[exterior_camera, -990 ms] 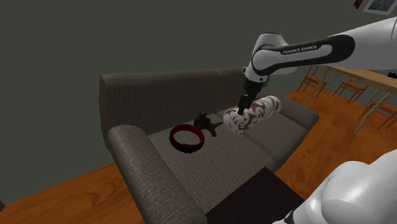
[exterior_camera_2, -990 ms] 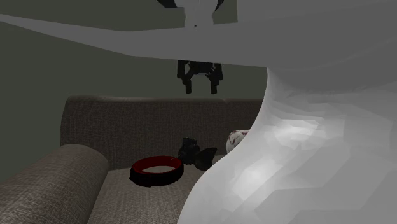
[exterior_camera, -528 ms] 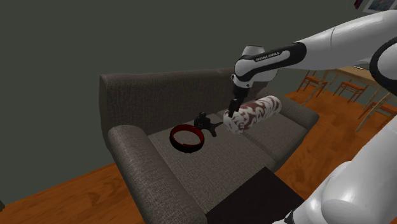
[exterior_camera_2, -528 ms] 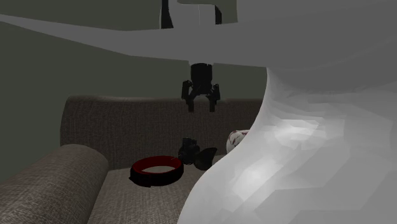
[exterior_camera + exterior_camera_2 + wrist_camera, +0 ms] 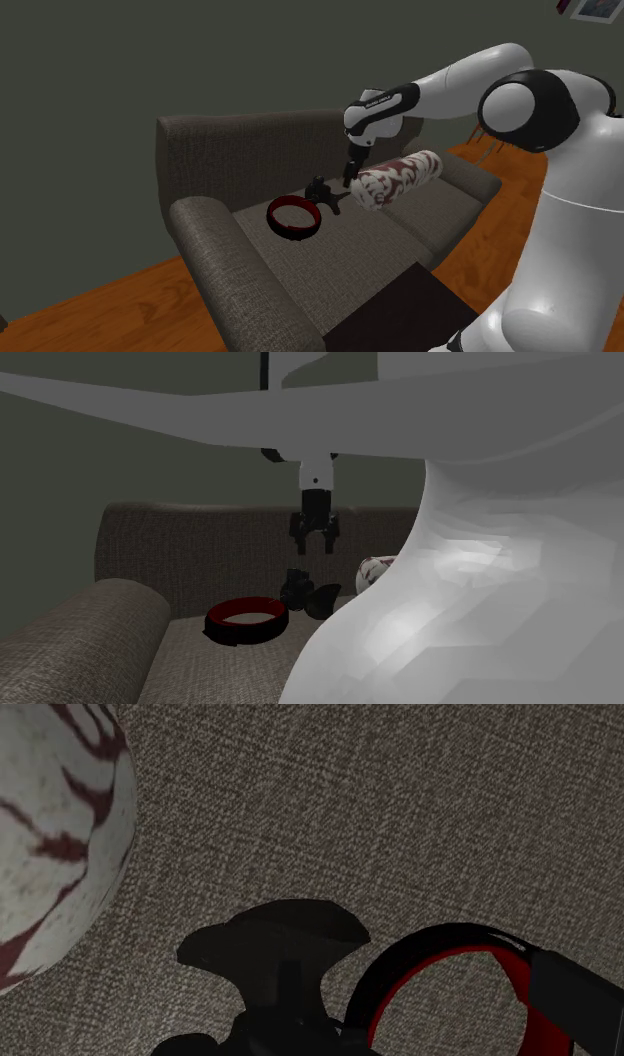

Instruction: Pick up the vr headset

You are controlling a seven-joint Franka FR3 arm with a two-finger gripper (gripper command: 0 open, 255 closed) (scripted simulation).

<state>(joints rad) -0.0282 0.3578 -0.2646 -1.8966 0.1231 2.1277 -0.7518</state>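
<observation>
my gripper (image 5: 316, 548) hangs with fingers spread and empty, just above the black vr headset (image 5: 322, 192), touching nothing. in the shoulder view, left to right along the grey sofa (image 5: 300, 262) seat: a red-and-black ring (image 5: 292, 214), the headset, and a white red-streaked bolster (image 5: 398, 176). the floor (image 5: 125, 303) is wooden, the wall (image 5: 150, 60) dark.

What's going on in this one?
The robot's gripper hangs above a black VR headset, which lies on a grey-brown sofa beside a white, red-patterned bolster. The jaws stand apart and hold nothing; the headset is not yet grasped.
</observation>
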